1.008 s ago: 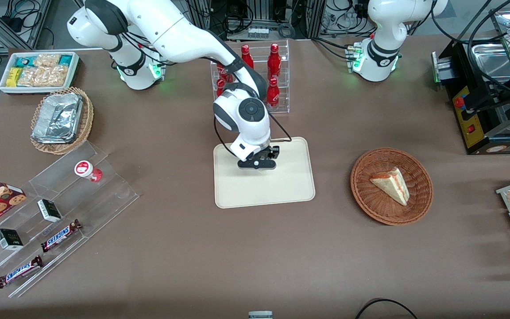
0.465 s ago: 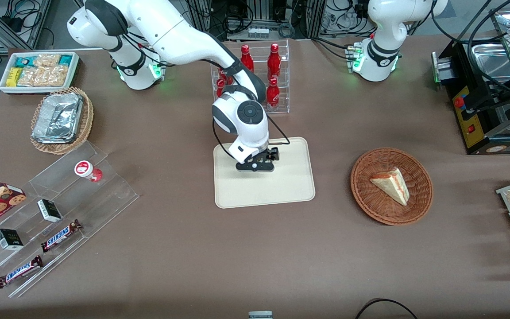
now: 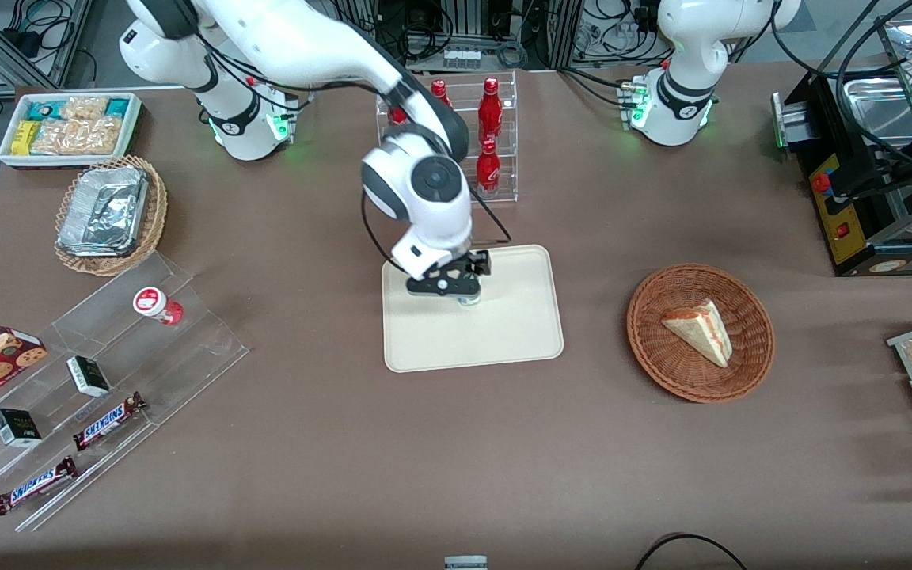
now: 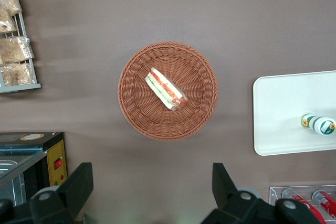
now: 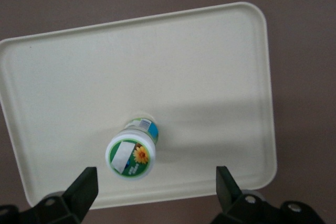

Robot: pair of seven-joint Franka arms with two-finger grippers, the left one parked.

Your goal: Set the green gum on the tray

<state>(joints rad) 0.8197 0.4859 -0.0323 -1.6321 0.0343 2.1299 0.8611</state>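
The table [image 3: 503, 443] spreads wide and brown, with the cream tray [image 3: 503, 340] lying flat mid-table, nearer the front camera than the rack of red bottles [image 3: 490, 134]. Over the tray's edge farthest from that camera hangs the gripper [image 3: 456, 291], fingers spread wide and holding nothing. Right beneath it the green gum [image 5: 131, 153] stands upright on the tray, white lid up, touched by neither finger.

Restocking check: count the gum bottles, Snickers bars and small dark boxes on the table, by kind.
Gum bottles: 2, green gum on the tray below the open gripper, red gum on the clear rack
Snickers bars: 2
Small dark boxes: 2
Total: 6
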